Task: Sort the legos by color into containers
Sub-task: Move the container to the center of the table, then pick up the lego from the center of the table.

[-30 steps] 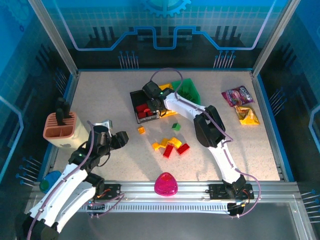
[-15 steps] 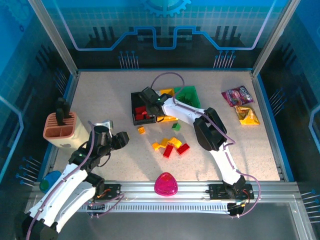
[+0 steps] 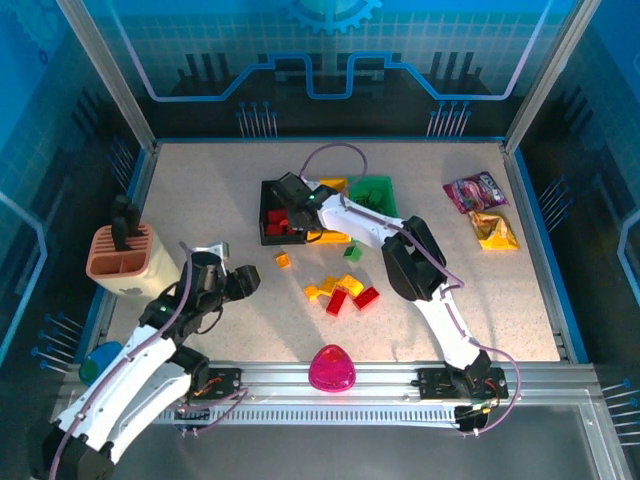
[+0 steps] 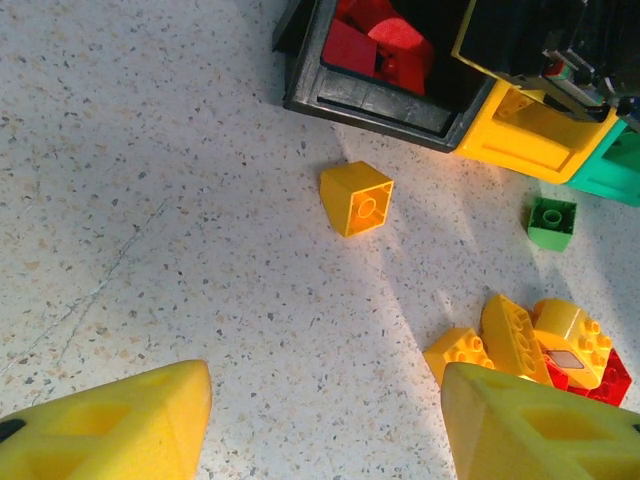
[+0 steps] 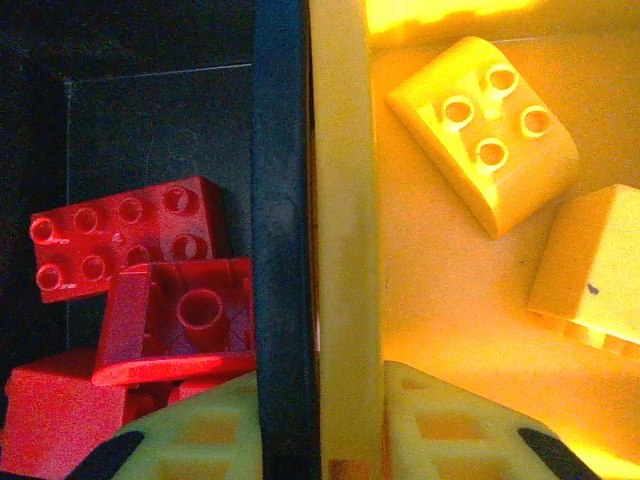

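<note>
Partly sorted: red legos [image 5: 130,240] in black bin [image 4: 370,100], loose legos [image 3: 340,292] remain nearer (left hand [image 4: 325,415] spread, right hand [image 5: 320,440] pinching bin walls [image 5: 310,200]).

In the overhead view the right arm [image 3: 365,222] covers most of the yellow bin [image 3: 335,238] and part of the black bin [image 3: 266,205]. From the left wrist, the black bin and the green bin [image 4: 615,172] run off the frame's edges. From the right wrist, the fingertips [image 5: 440,430] of the right gripper [image 5: 322,440] are cut by the bottom edge, but they pinch the two bins' walls between them.
</note>
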Robot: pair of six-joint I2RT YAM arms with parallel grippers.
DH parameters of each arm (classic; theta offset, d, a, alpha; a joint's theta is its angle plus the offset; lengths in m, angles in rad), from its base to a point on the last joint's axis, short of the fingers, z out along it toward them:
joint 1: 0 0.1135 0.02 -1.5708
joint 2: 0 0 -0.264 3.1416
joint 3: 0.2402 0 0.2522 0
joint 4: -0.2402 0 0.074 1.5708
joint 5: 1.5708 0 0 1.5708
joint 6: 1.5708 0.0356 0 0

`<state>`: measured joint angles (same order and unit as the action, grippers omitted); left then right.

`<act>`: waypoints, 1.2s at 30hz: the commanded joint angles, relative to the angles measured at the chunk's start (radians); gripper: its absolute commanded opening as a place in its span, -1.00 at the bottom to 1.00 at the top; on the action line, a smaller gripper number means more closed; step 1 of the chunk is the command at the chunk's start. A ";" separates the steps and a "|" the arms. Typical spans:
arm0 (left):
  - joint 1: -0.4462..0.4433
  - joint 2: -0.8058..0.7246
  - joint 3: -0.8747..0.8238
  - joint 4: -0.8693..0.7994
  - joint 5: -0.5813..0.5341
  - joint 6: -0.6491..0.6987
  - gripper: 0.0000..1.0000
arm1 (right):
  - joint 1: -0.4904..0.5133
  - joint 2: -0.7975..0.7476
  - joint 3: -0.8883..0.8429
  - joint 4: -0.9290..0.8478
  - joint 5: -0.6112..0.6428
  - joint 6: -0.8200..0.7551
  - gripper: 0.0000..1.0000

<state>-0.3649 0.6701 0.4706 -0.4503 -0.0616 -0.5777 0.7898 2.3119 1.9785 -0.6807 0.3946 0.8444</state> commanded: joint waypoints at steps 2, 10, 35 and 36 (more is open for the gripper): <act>-0.021 0.056 0.013 0.052 0.024 -0.003 0.27 | 0.030 0.019 0.031 0.013 -0.062 0.104 -0.13; -0.065 0.200 0.048 0.134 0.025 -0.007 0.31 | 0.038 -0.153 -0.059 0.012 0.030 0.045 0.49; -0.124 0.957 0.472 0.101 -0.080 0.020 0.41 | -0.091 -0.930 -1.066 0.210 0.158 -0.087 0.70; -0.126 0.975 0.485 0.094 -0.090 0.019 0.38 | -0.095 -0.943 -1.085 0.212 0.158 -0.083 0.70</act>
<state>-0.4812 1.6077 0.9092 -0.3069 -0.1013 -0.5678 0.7071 1.4216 0.9375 -0.5041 0.5285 0.7261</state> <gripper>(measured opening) 0.697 0.849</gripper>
